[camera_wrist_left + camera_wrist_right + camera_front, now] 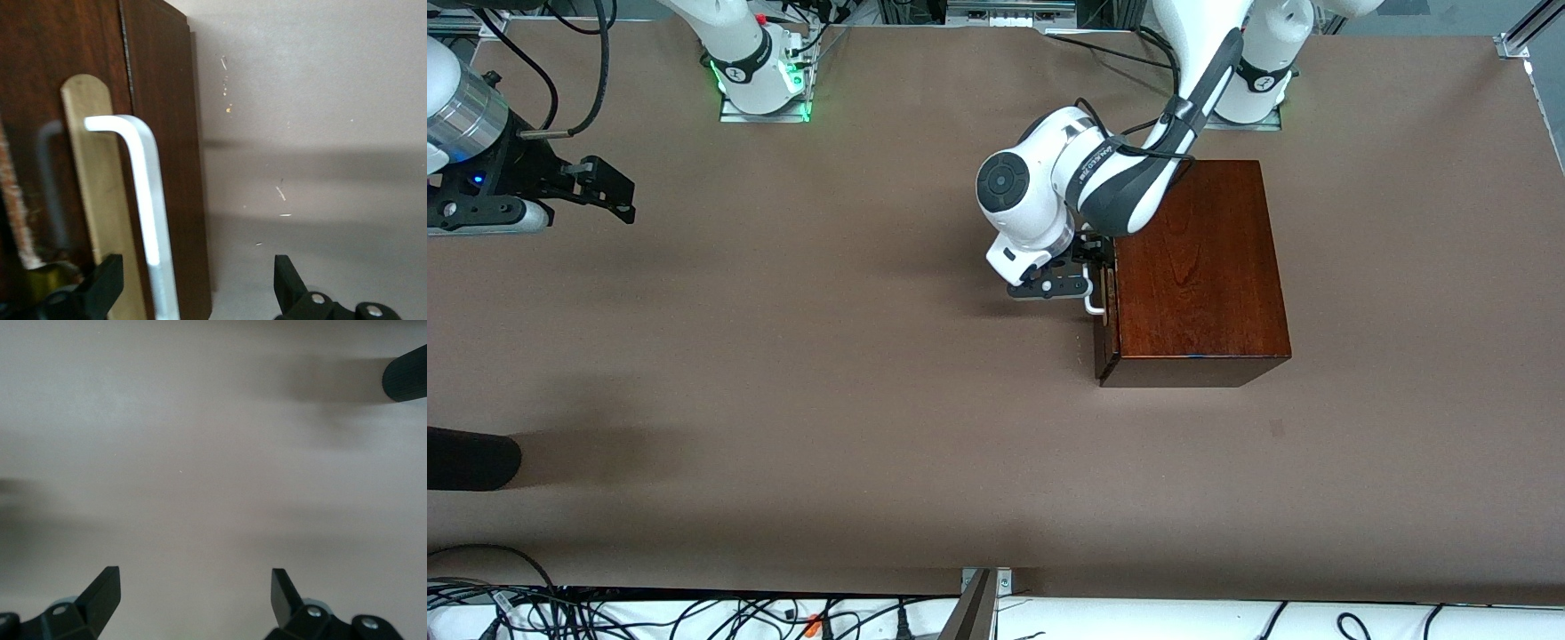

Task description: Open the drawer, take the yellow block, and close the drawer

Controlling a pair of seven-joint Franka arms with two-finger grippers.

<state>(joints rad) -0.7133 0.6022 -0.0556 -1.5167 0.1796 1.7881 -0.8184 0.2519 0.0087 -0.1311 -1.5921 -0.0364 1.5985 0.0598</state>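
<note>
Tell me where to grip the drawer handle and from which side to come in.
Grip the white handle on its long straight bar, approaching square to the drawer front. It stands off the front, so one finger probably fits in the gap. The left gripper is open and already straddles it.

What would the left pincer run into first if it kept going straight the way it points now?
Most likely the drawer front. The left pincer is open, with the white handle bar between its fingers, so the fingers should straddle the bar and meet the dark front panel. How close they already are is unclear.
</note>
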